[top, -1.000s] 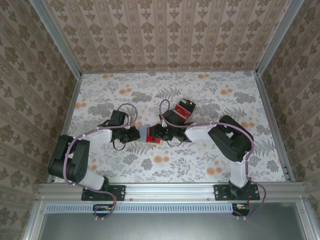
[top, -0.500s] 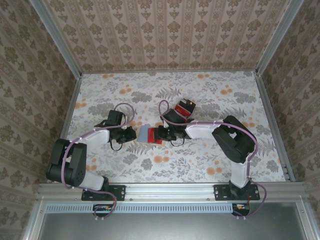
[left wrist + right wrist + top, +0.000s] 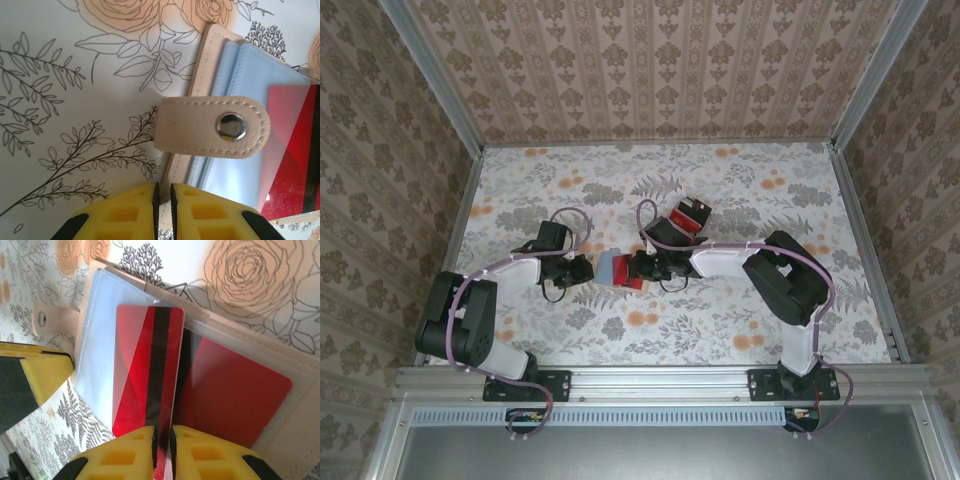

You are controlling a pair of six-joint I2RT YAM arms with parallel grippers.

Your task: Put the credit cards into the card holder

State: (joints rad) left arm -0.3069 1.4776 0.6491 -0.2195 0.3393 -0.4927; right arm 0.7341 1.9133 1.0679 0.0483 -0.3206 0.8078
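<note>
Right gripper is closing on the striped red card, jaws still open around its near edge, the card lying flat over the clear sleeves of the open card holder. Second red card is sitting in the holder's tan-bordered pocket. Left gripper is clamping the holder's border, just beside the snap strap. Spare cards are lying farther back on the floral table.

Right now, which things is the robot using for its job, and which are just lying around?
For the job:
- card holder, pinched by the left fingers
- striped red card, between the open right fingers
- plain red card, tucked in the holder

Just lying around:
- spare cards, farther back
- flowery table cover
- patterned walls
</note>
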